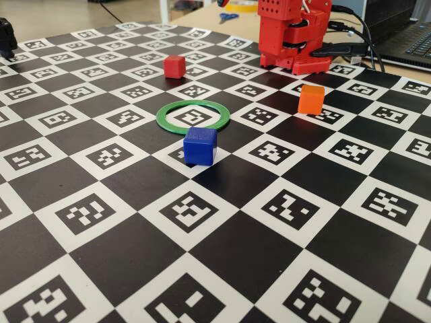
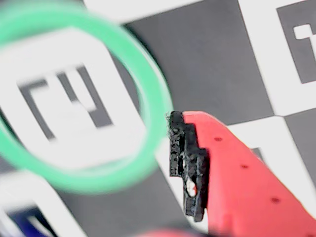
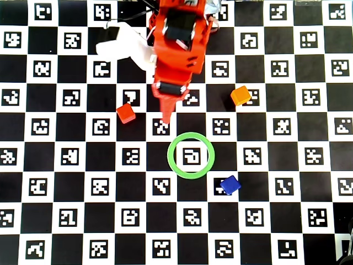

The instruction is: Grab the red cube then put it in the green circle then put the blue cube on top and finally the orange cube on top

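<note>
Red cube (image 3: 126,113) lies left of centre overhead, apart from the green circle (image 3: 190,155); the claw (image 3: 166,117), seemingly pressed together, holds nothing.

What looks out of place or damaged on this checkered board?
Nothing stands out. The red cube, blue cube and orange cube sit flat and apart, all outside the empty green circle.

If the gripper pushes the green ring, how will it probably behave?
The green ring looks thin and flat, so it would probably slide over the board rather than tip. It seems light, and hard to pinch from above.
</note>
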Controlling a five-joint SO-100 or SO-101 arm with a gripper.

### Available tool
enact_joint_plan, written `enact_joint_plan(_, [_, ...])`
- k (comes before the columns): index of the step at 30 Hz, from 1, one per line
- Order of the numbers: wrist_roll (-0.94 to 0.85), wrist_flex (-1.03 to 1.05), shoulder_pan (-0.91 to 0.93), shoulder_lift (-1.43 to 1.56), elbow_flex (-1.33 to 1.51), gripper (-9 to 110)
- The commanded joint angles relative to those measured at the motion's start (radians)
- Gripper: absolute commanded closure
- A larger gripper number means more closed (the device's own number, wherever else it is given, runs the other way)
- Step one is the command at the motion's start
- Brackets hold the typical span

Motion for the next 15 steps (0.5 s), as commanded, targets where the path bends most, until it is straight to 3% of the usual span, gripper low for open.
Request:
enact_joint_plan(1, [0.104,0.017,0.087,-0.135,-0.169,65])
enact_joint_plan(15, [0.253,-0.149,0.258,-0.215,-0.075,62])
